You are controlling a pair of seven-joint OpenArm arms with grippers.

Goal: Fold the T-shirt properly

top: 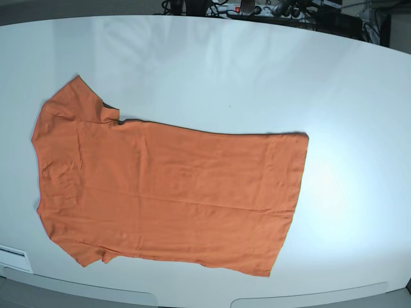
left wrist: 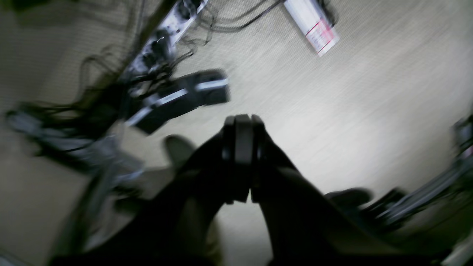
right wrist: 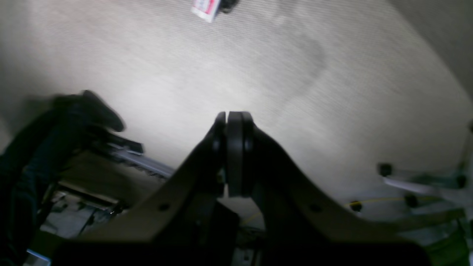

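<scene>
The orange T-shirt (top: 167, 192) lies spread flat on the white table (top: 257, 70) in the base view. Its shoulders and short sleeves are at the left and its hem at the right. Neither arm shows in the base view. In the left wrist view my left gripper (left wrist: 242, 122) is shut with nothing between its fingers, and pale carpet lies behind it. In the right wrist view my right gripper (right wrist: 234, 116) is likewise shut and empty over the carpet. The T-shirt is in neither wrist view.
A power strip with tangled cables (left wrist: 166, 33), a black box (left wrist: 181, 98) and a white carton (left wrist: 312, 24) lie on the floor in the blurred left wrist view. More cables (top: 257, 8) sit beyond the table's far edge. A white label (top: 13, 256) sits at the near left.
</scene>
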